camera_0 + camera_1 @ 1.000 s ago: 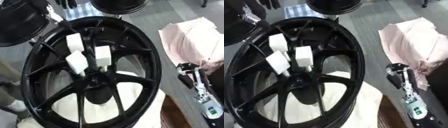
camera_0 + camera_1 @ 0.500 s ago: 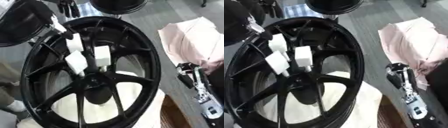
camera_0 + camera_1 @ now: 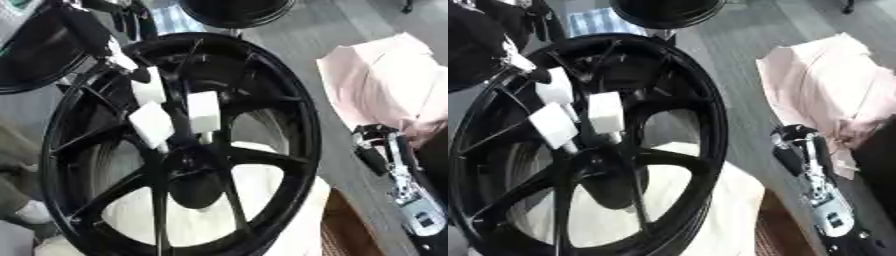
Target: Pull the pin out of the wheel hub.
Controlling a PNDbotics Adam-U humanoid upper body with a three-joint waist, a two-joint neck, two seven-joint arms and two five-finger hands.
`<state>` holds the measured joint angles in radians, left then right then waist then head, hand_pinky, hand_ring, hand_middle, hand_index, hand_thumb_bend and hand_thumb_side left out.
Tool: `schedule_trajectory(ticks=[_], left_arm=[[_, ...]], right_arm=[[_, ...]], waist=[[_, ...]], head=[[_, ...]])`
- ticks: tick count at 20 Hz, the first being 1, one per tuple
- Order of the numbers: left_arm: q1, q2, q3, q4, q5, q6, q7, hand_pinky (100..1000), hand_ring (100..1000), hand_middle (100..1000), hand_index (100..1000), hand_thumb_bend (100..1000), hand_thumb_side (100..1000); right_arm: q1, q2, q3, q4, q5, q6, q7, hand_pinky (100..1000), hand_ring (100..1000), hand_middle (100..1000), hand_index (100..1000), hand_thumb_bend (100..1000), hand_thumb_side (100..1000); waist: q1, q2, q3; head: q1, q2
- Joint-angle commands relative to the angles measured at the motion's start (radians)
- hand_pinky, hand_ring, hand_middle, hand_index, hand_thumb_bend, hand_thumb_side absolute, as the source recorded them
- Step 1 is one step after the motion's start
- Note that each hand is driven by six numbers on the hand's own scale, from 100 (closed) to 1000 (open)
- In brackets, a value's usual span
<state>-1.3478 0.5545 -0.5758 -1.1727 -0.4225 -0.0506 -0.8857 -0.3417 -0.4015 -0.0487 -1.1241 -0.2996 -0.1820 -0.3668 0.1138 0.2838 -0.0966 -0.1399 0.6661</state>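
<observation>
A large black spoked wheel (image 3: 297, 115) lies on a white cloth, its hub (image 3: 194, 185) below the middle. Three white block-headed pins stand close together above the hub: an upper one (image 3: 147, 90), a left one (image 3: 150, 124) and a right one (image 3: 203, 111). My left arm comes in from the upper left, and my black left hand (image 3: 131, 67) is right at the top of the upper pin. I cannot see whether it grips the pin. My right hand (image 3: 791, 150) rests open beside the wheel at the lower right, away from the pins.
A crumpled pink cloth (image 3: 394, 85) lies over the grey floor to the right of the wheel. A black round object (image 3: 236, 10) stands at the far edge, and another dark round shape (image 3: 26, 60) sits at the upper left.
My left arm has come down from the upper left corner until the hand reaches the uppermost pin. The three pins and my right hand have stayed put.
</observation>
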Motion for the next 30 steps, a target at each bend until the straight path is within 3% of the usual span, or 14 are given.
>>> schedule_trajectory(ticks=[1, 8, 16, 24, 30], left_arm=[[-0.017, 0.013, -0.002, -0.009, -0.003, 0.013, 0.005, 774, 730, 699, 812, 596, 532], [-0.013, -0.006, -0.028, -0.012, -0.003, 0.026, 0.010, 764, 707, 673, 804, 594, 505], [-0.006, 0.000, -0.051, -0.039, -0.077, 0.011, 0.002, 721, 650, 606, 746, 492, 438], [0.005, 0.032, -0.073, -0.082, -0.154, -0.001, -0.021, 723, 682, 643, 800, 567, 548], [0.010, 0.044, -0.067, -0.091, -0.193, -0.010, -0.021, 681, 602, 559, 720, 574, 548]], right_arm=[[-0.010, -0.030, -0.004, -0.017, 0.005, 0.001, 0.000, 673, 677, 492, 643, 100, 592], [-0.013, -0.029, -0.002, -0.017, 0.005, 0.002, 0.002, 673, 677, 493, 643, 100, 592], [-0.014, -0.029, -0.001, -0.018, 0.003, 0.002, 0.003, 673, 677, 493, 643, 100, 594], [-0.011, -0.032, -0.003, -0.018, 0.004, 0.002, 0.002, 673, 677, 493, 643, 100, 595], [-0.009, -0.034, -0.004, -0.018, 0.003, 0.002, 0.001, 674, 677, 493, 643, 100, 599]], waist=[[-0.008, -0.021, -0.002], [-0.007, -0.022, -0.006], [-0.006, -0.021, -0.007], [-0.005, -0.023, -0.003], [-0.005, -0.024, 0.000]], head=[[0.005, -0.001], [0.006, 0.001], [0.008, 0.006], [0.011, 0.007], [0.013, 0.007]])
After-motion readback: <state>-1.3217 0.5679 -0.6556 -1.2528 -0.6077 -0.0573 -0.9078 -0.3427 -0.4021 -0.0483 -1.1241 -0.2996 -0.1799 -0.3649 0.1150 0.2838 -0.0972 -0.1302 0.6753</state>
